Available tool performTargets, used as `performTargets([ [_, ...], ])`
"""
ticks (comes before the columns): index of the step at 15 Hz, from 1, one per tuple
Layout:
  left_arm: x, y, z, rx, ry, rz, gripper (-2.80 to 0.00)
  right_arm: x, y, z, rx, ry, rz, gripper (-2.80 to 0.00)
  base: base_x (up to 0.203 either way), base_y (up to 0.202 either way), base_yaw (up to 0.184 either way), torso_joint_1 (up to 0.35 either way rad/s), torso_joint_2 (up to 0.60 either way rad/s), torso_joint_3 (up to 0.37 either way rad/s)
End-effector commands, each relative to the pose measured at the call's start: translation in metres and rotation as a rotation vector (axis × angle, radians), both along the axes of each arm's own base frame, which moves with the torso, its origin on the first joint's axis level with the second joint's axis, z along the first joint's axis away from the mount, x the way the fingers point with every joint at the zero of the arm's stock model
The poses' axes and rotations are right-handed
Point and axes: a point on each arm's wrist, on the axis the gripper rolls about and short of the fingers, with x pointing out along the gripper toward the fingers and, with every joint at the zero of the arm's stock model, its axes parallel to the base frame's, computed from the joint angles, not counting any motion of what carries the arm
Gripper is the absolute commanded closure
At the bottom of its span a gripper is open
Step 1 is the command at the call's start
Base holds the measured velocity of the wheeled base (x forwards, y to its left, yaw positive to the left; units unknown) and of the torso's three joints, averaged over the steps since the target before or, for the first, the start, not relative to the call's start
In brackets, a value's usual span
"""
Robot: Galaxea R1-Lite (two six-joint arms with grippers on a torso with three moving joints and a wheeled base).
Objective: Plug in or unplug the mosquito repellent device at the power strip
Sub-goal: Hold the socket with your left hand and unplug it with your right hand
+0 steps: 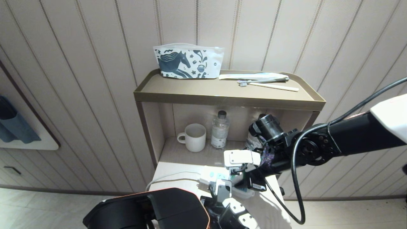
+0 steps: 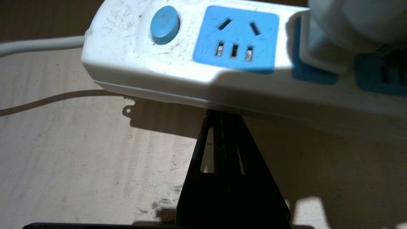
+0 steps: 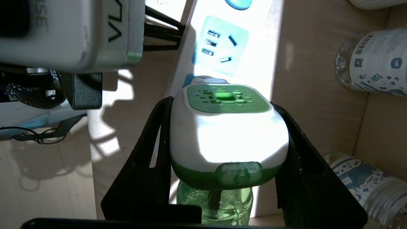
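The power strip (image 1: 211, 175) lies on the lower shelf, white with light-blue socket faces and a blue button (image 2: 164, 20) at its cord end. The mosquito repellent device (image 3: 227, 127), with a white-and-green head over a green liquid bottle, sits against the second socket face. My right gripper (image 3: 222, 105) is shut on the device, one black finger on each side of its head. My left gripper (image 2: 222, 116) is shut with nothing in it. Its tips press on the long side edge of the power strip (image 2: 178, 70), below the first socket. The device's white body (image 2: 346, 25) shows beside that socket.
A white ribbed mug (image 1: 193, 136) and a clear water bottle (image 1: 220, 129) stand at the back of the shelf; one more bottle is close by my right gripper. The white cord (image 1: 171, 178) runs off leftward. A printed pouch (image 1: 187, 62) and toothbrush (image 1: 267, 83) lie on the top tray.
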Motion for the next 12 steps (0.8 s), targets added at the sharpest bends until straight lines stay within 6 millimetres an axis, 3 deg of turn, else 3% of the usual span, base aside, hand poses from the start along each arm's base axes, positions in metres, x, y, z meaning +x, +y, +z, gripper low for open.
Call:
performTargets([
  [1,0.003,0.003,0.004,-0.014,-0.008,0.016,0.0,0.004,0.0,-0.01,-0.01,0.026,0.004,0.0,0.0,0.0,0.0,0.0,0.0,0.0],
  [3,0.005,0.007,0.007,-0.021,-0.013,0.026,0.0,0.005,0.0,-0.013,-0.011,0.035,0.003,0.0,0.0,0.0,0.0,0.0,0.0,0.0],
  [8,0.022,0.026,0.063,-0.126,-0.08,0.085,0.0,0.008,0.0,-0.026,-0.027,0.066,0.0,0.0,0.0,0.0,0.0,0.0,0.0,0.0],
  [12,0.025,0.027,0.064,-0.134,-0.092,0.086,0.0,0.009,0.001,-0.03,-0.033,0.074,0.001,0.0,0.0,0.0,0.0,0.0,0.0,0.0],
])
